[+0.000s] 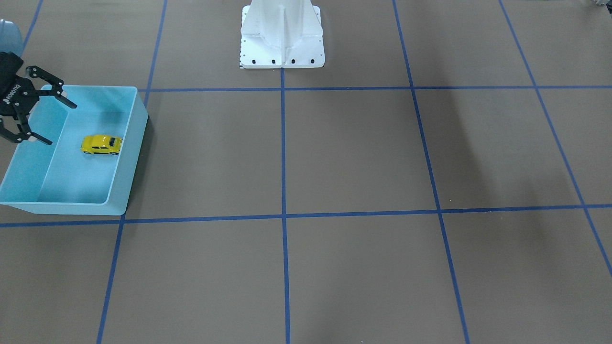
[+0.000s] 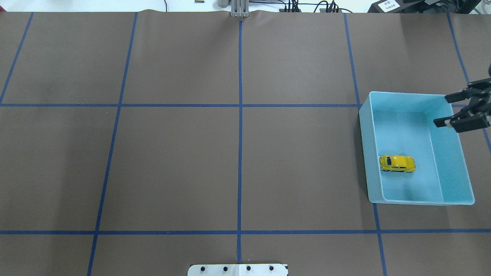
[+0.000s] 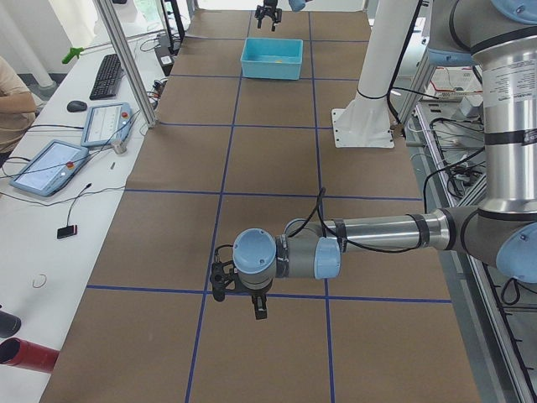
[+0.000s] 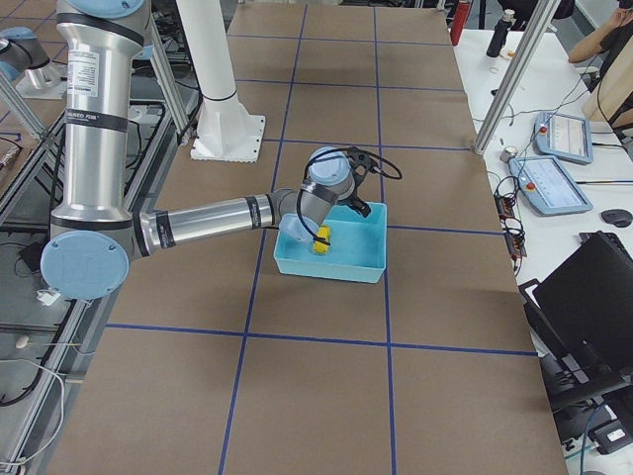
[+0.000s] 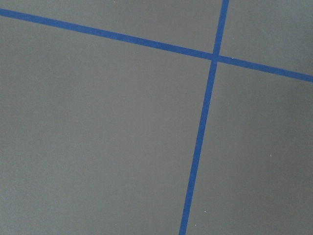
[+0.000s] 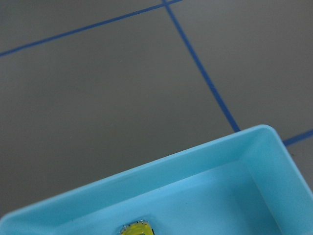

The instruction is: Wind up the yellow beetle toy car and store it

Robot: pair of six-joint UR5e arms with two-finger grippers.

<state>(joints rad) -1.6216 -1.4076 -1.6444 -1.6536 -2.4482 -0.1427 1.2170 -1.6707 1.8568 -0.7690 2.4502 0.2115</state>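
The yellow beetle toy car (image 1: pixel 101 144) stands on its wheels on the floor of the light blue bin (image 1: pixel 128 148), free of any gripper. It also shows in the overhead view (image 2: pixel 397 163), the exterior right view (image 4: pixel 322 238) and at the bottom edge of the right wrist view (image 6: pixel 137 229). My right gripper (image 1: pixel 61 124) is open and empty, held above the bin's outer side (image 2: pixel 441 111), apart from the car. My left gripper (image 3: pixel 241 299) hangs well above the bare table at the other end. It is open.
The bin (image 2: pixel 369 161) sits near the table's right end. The white robot pedestal (image 1: pixel 282 38) stands at the middle of the robot's side. Blue tape lines grid the brown table. Tablets (image 3: pixel 46 165) and a keyboard (image 3: pixel 107 75) lie on the operators' side bench.
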